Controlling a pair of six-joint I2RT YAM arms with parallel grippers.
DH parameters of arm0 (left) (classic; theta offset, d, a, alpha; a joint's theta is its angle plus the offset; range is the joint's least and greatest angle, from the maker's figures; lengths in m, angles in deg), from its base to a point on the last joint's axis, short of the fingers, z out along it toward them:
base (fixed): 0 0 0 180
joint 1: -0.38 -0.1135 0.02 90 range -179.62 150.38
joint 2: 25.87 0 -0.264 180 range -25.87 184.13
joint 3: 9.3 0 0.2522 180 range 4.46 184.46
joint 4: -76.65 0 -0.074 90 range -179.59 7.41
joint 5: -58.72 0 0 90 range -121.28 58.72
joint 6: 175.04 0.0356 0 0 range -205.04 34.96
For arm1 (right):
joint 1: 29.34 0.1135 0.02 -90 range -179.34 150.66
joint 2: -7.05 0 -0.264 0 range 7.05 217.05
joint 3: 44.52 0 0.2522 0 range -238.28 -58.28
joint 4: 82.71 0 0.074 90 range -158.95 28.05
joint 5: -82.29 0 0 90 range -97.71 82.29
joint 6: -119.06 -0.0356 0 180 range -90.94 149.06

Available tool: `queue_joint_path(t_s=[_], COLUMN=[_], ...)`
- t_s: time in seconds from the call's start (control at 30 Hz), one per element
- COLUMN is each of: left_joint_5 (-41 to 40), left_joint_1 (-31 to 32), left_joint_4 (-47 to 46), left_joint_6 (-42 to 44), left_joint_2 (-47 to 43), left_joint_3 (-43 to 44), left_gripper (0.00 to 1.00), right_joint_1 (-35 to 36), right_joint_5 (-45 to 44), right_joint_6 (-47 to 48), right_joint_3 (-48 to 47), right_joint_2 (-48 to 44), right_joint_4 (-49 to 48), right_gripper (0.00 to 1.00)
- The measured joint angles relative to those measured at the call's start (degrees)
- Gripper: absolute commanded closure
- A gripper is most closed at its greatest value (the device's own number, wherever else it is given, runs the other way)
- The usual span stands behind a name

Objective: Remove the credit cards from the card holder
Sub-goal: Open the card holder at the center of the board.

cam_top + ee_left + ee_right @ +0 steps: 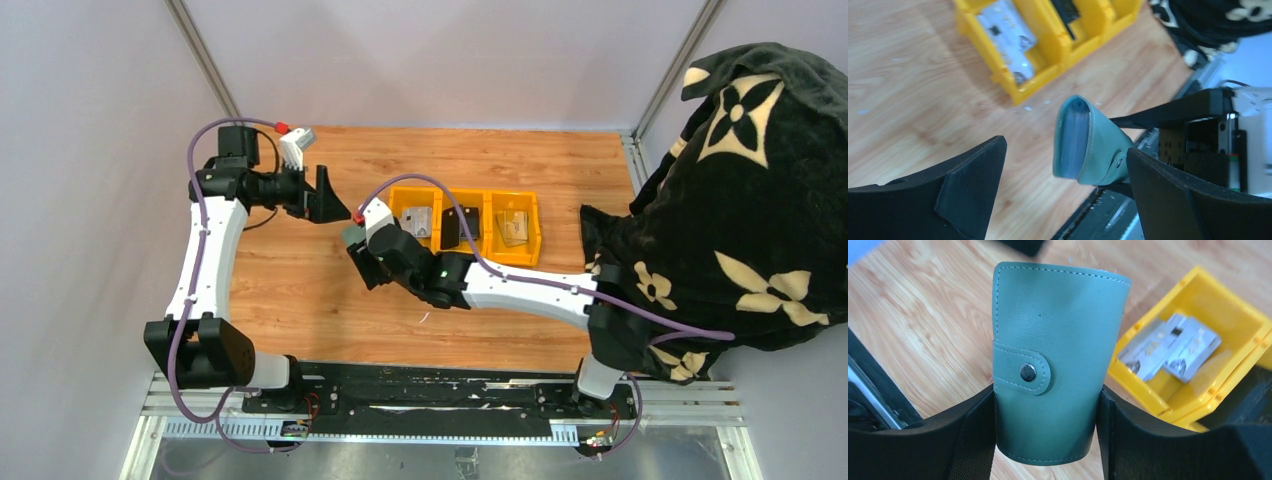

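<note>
Right tool (1045,410) clamped on card holder (1058,340), just left of yellow bin (1140,390). Left tool (328,203) open, further left. Holder looks light, soft, squashes: hold side edges.

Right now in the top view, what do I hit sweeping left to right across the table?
left gripper → card holder → bin with silver cards, black card, tan card → floral blanket

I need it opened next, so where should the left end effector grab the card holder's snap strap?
Pinch the snap strap at its rounded free end, probably coming at the snap face: the right end effector clamps the card holder by both side edges, leaving that face bare.
</note>
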Motion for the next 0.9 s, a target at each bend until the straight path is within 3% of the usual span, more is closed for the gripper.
queue_joint_path(t_s=[0.3, 0.53, 0.7, 0.8, 0.9], left_joint_5=[12.26, 14.56, 10.03, 8.5, 7.76], left_joint_1=[1.33, 3.5, 5.29, 5.4, 5.57], left_joint_4=[0.52, -0.74, -2.1, -2.34, -2.05], left_joint_6=[-4.22, -4.59, -2.62, -2.29, -3.3], left_joint_2=[-1.03, -7.26, -8.44, -7.89, -6.47], left_joint_3=[-1.84, -5.07, -6.29, -6.25, -5.62], left_gripper=[0.0, 0.15, 0.42, 0.67, 0.89], right_joint_1=[-0.35, -2.16, -2.93, -3.26, -3.32], right_joint_5=[3.32, 8.9, 11.43, 12.37, 12.63], right_joint_6=[3.19, 3.17, 3.15, 3.15, 3.37], right_joint_3=[4.72, 5.16, 5.16, 5.55, 6.45], right_joint_2=[-6.82, -7.39, -7.85, -8.37, -9.46], right_joint_4=[-8.31, -8.72, -7.5, -7.45, -7.34], right_gripper=[0.44, 0.44, 0.44, 0.43, 0.32])
